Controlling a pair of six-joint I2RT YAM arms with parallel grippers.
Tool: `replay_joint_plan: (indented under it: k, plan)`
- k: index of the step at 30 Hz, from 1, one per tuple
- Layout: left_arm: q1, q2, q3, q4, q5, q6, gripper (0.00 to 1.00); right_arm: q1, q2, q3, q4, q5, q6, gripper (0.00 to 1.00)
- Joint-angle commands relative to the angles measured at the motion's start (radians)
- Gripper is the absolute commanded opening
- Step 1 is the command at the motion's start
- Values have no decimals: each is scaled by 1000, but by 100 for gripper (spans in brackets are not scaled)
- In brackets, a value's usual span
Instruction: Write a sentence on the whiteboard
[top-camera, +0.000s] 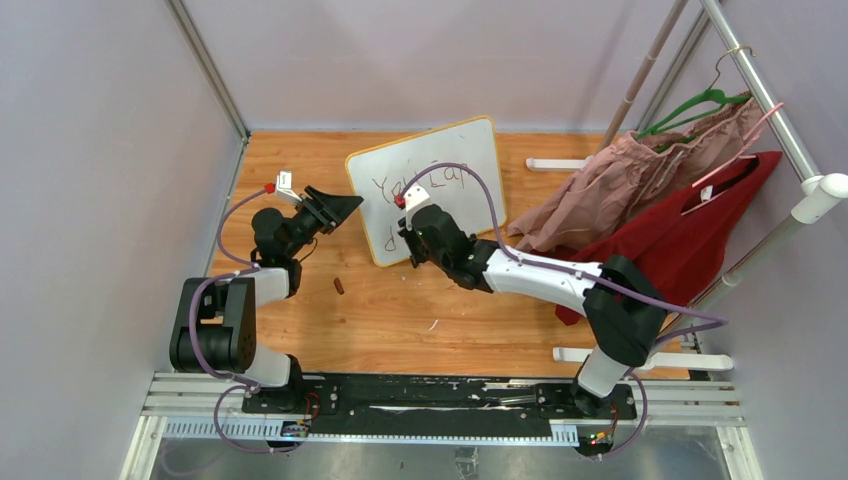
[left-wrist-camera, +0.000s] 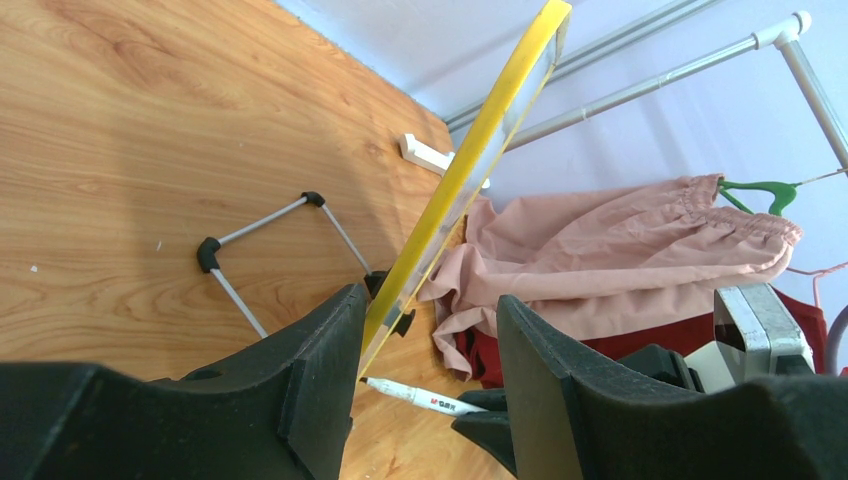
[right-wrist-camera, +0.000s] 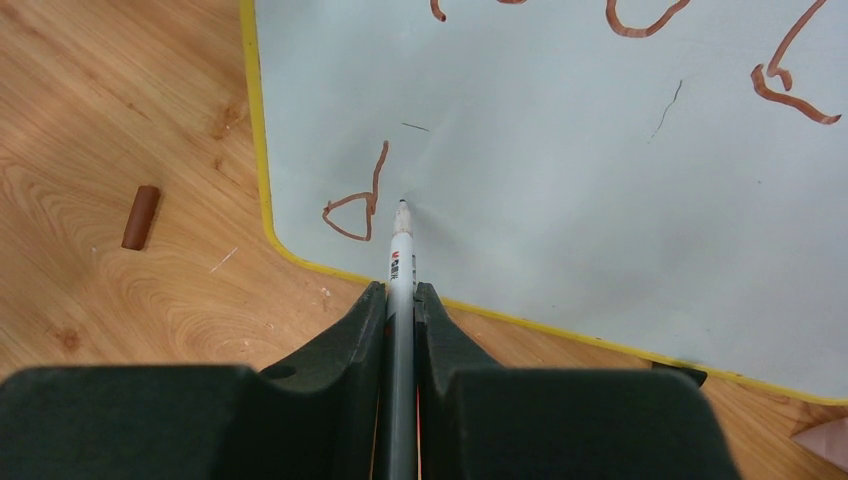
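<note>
Top external: whiteboard (top-camera: 455, 140) upper centre of frame, propped tilted on wood table (top-camera: 400, 320).
Sentence (top-camera: 383, 186): top line written in brown ink; 2nd line only a "d" so far, lower left of board in right wrist view. Roughly half done, by guess.
Board handling: prob. light, thin, stiff; slick face, smudges easily; likely to skid or tip under pen push.
Best hold: yellow frame edge, never the face.
Marker (right-wrist-camera: 401, 255): slim smooth barrel, tip at board just right of the "d".
Right gripper (right-wrist-camera: 400, 292): clamped on marker barrel.
Left gripper (left-wrist-camera: 430, 308): jaws apart, straddling board's yellow edge; gap visible, not pinching.
Cap (right-wrist-camera: 140, 217): loose on table, left of board.
</note>
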Motion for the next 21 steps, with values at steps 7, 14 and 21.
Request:
replay_joint_plan:
  k: [7, 14, 21]
  plan:
    - [-5, 0, 0, 36, 13, 8, 56, -4, 39, 40, -20, -10, 10, 0]
    - [-5, 0, -1, 39, 12, 6, 56, -4, 42, 26, -38, -19, 17, 0]
    - [-5, -1, -1, 39, 11, 6, 56, -6, 41, 8, -56, 0, 22, 0]
